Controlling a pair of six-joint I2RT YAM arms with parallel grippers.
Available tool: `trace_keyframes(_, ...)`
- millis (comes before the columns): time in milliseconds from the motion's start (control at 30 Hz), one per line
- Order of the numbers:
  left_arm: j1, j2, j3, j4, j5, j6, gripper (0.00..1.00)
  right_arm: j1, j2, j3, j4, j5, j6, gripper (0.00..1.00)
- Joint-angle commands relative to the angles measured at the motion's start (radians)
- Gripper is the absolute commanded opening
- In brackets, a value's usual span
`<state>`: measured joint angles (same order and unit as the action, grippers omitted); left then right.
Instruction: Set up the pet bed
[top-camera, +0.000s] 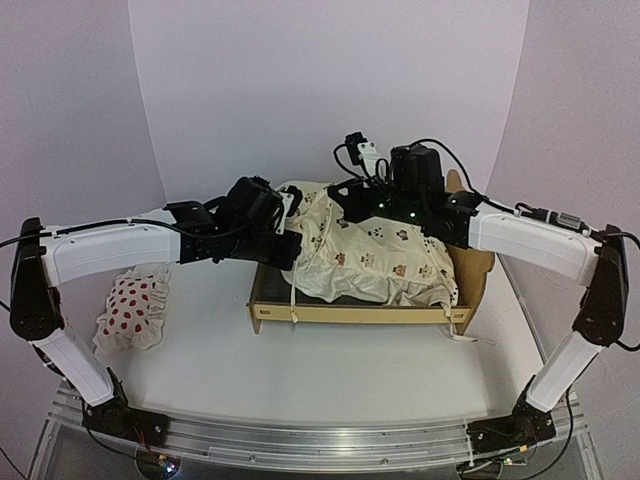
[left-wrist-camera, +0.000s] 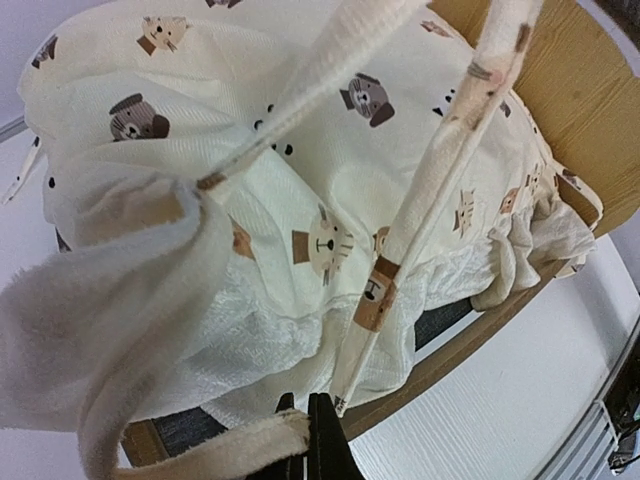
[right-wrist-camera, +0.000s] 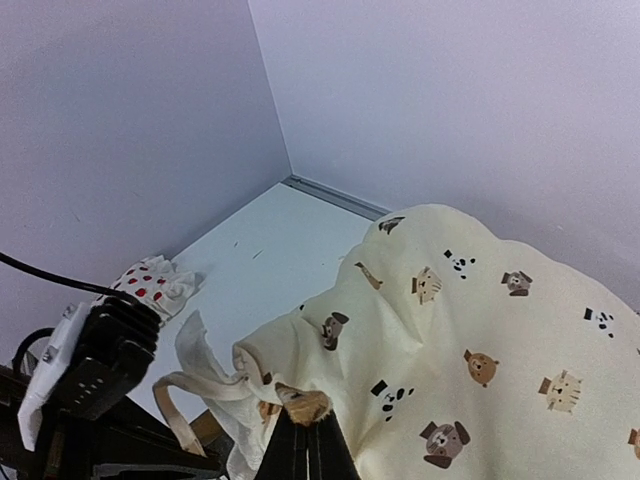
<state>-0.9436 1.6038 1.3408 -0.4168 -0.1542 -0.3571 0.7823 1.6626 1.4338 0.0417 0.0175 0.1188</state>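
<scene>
bed spot: my pet bed (top-camera: 350, 313) is on the bench (top-camera: 330, 385), about mid-frame in the overhead view and a touch right of centre. It's standing right way up.
bed axis: the long side runs left-right across the frame, near enough parallel to the bottom edge.
bed heading: the headboard (top-camera: 472, 272) is the tall plywood end at the right. What looks like one ear pokes up behind the right arm. The foot end faces the left of the frame.
cushion: the cream cushion (top-camera: 380, 255) with little animal faces is bunched over the frame and hides most of the base. The front rail, the left end rail and a strip of the dark base show under it.
left fingers: the left fingers (top-camera: 285, 245) are clenched at the cushion's left end. On the left wrist cam they (left-wrist-camera: 318, 440) sit at bottom centre with a cream tie strip of the cushion (left-wrist-camera: 300, 170) running right into them, so I'd call that grasping the cushion.
right fingers: the right fingers (top-camera: 345, 198) are clenched on a tie strip of the cushion. On the right wrist cam the strip sticks out just above the tips (right-wrist-camera: 305, 445).
pillow: the spotty white pillow (top-camera: 135, 305) is at far left under the left arm, well apart from the bed.
</scene>
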Motion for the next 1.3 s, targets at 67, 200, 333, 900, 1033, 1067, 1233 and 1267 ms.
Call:
trace_keyframes(67, -0.001, -0.022, 0.095, 0.054, -0.054, 0.043, 0.0, -0.035, -0.063, 0.019, 0.012, 0.057, -0.001, 0.0)
trace_keyframes(200, -0.001, -0.013, 0.12, 0.063, -0.064, 0.054, 0.0, -0.046, -0.064, 0.02, 0.011, 0.052, 0.008, 0.0)
trace_keyframes(333, -0.001, -0.005, 0.136, 0.062, -0.064, 0.06, 0.0, -0.052, -0.063, 0.019, 0.011, 0.048, 0.015, 0.0)
trace_keyframes(900, -0.001, -0.028, 0.049, 0.057, 0.005, 0.008, 0.0, -0.061, -0.052, 0.005, 0.008, 0.039, 0.046, 0.0)
trace_keyframes(1033, -0.001, -0.026, 0.033, 0.047, 0.035, -0.008, 0.0, -0.061, -0.04, 0.005, 0.007, 0.028, 0.061, 0.0)
trace_keyframes(1067, -0.001, -0.026, 0.028, 0.045, 0.04, -0.012, 0.0, -0.061, -0.036, 0.006, 0.007, 0.025, 0.064, 0.0)
trace_keyframes(1233, -0.001, -0.014, 0.009, 0.041, 0.053, -0.025, 0.0, -0.062, -0.01, 0.02, 0.005, 0.004, 0.085, 0.0)
trace_keyframes(1267, -0.001, -0.011, 0.006, 0.039, 0.054, -0.028, 0.0, -0.061, -0.003, 0.023, 0.005, 0.0, 0.09, 0.0)
